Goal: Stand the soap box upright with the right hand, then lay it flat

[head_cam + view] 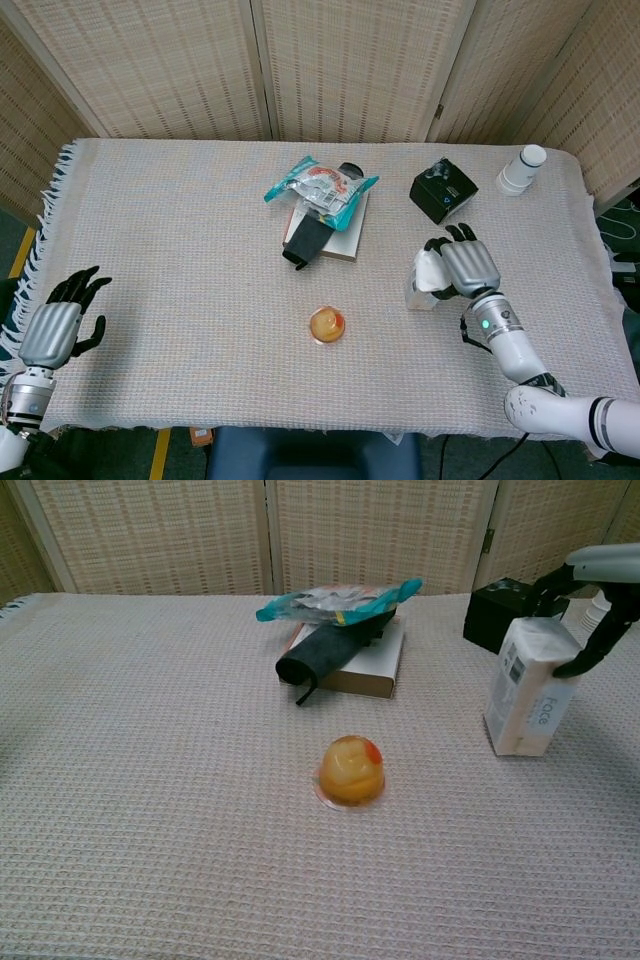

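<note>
the right hand (468, 268) covers much of the soap box (425, 281) from above; the chest view crops that hand at the edge. box print partly readable.

staged test room, woven screens (350, 60), cloth-covered table (180, 250)

jelly cup (328, 325) | snack bag (322, 187) | black box (443, 190) | possibly bottle (522, 169)

soap box (527, 688): white, grey print
jelly cup (351, 770): orange-yellow
snack bag (320, 187): teal
bench (150, 780): beige waffle-weave cloth
</note>
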